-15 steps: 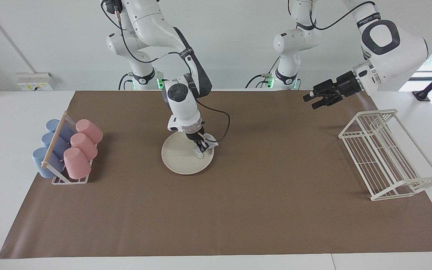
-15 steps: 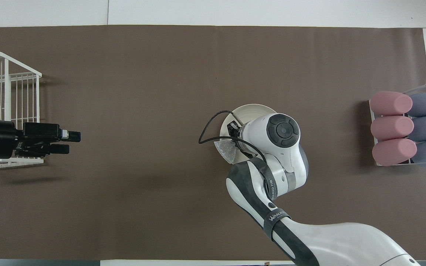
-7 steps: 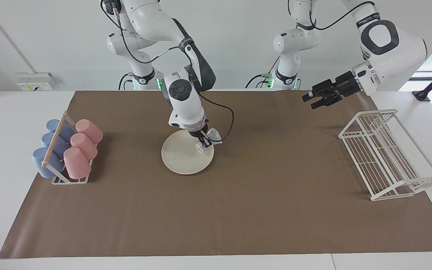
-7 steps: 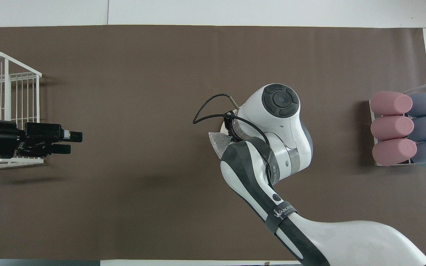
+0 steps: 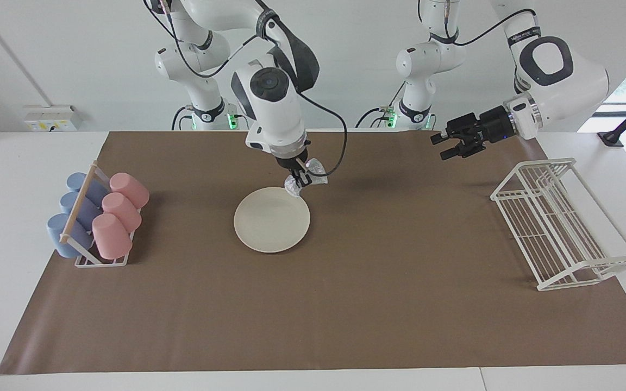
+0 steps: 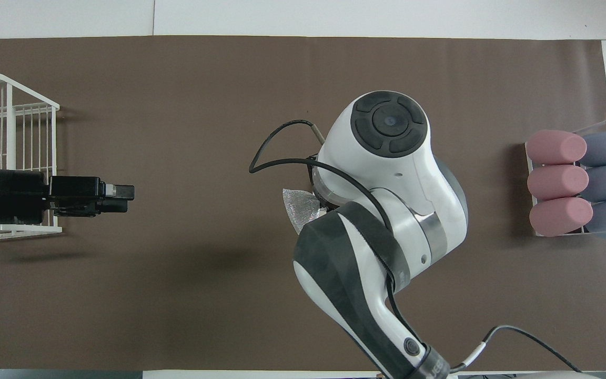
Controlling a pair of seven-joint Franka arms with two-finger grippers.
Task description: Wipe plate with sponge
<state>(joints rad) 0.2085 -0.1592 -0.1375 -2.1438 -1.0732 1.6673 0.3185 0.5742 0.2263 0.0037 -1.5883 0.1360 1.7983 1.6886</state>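
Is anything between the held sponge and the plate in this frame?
Nothing visible. The right gripper, shut on the sponge, hangs over the plate, with only air below. The left gripper is moving, open, above the mat near the wire rack.

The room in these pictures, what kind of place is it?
Probably a robot lab set up as a dishwashing station: two arms at a covered table, a plate, a cup rack and a wire dish rack.
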